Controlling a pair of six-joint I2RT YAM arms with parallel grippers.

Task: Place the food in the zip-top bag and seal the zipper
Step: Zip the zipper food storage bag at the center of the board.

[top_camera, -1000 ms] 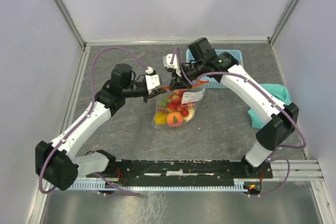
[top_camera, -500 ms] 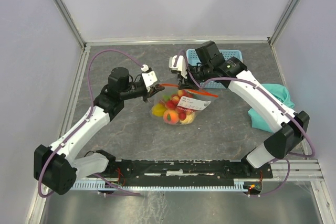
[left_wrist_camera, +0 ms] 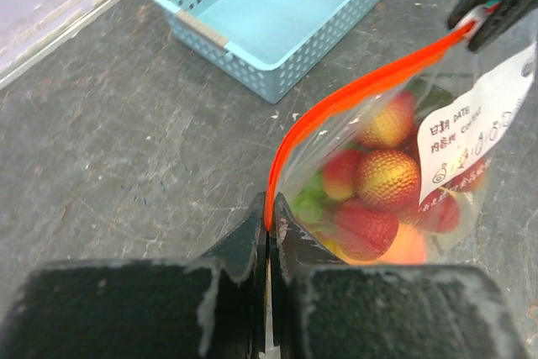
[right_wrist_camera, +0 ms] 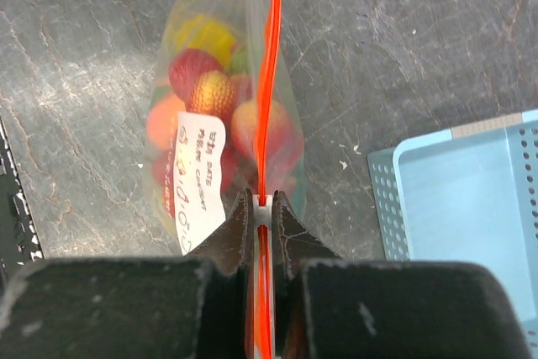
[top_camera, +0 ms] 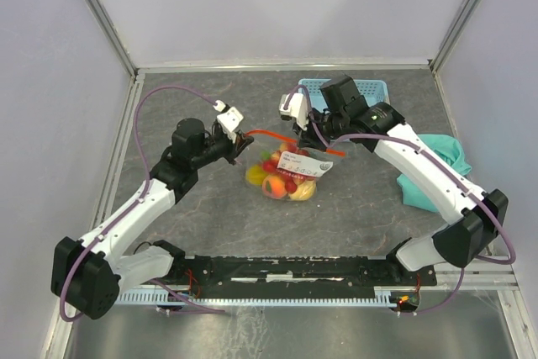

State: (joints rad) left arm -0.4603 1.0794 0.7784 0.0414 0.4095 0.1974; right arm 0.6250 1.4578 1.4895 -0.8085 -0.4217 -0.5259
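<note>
We cannot read the label [top_camera: 301, 164] from above; the basket [right_wrist_camera: 471, 208] runs off the right wrist picture's edge, and the right claw [right_wrist_camera: 261, 203] covers a stretch of the zipper [right_wrist_camera: 271, 65]

"DATE" is legible on the white printed label [left_wrist_camera: 483, 124], toward its 9 o'clock end, on the clear crinkly plastic zip-top bag [left_wrist_camera: 328, 128]; the other print is unreadable.

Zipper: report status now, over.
Left gripper shut on zipper end; right gripper shut on it further along. Food inside bag, strip bowed. Nothing in the way; basket apart.
</note>
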